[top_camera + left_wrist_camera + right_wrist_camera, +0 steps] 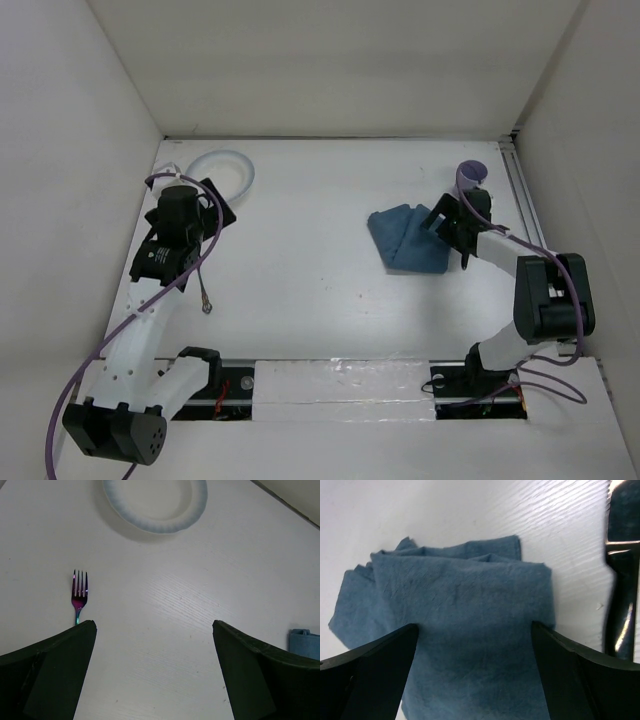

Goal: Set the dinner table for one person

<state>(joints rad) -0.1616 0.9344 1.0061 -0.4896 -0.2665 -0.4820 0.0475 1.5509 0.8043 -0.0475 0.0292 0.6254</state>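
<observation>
Nearest you, the counter (320,300) lies flat and white, starting at the rail where both arms are bolted. It looks wider left to right than it is deep, though the slant of the top view makes that hard to judge. Grey walls close its left, right and far edges. A broad strip of bare counter runs on the near side of the cloth (405,240) and away to its left.

The cloth is blue, rumpled and folded over on itself. Your right claw (445,228) hangs over the cloth's right edge. Its wrist view shows the fingers (380,670) spread wide with fabric filling the gap. You cannot tell whether the tips touch the cloth. Just right of the cloth in that view is a dark glossy thing (622,580), too blurred to name.

Well left of the cloth, your left claw (154,625) is also spread wide, gripping nothing, above bare counter. A fork (79,592) lies flat by the finger farther from the cloth. Its tines point far, and its handle runs near and passes under that finger.

Farther off and left of the cloth, a pale blue-rimmed plate (150,527) sits close to the far wall. A purple cup (468,175) sits just beyond the cloth's right corner, near the right wall.
</observation>
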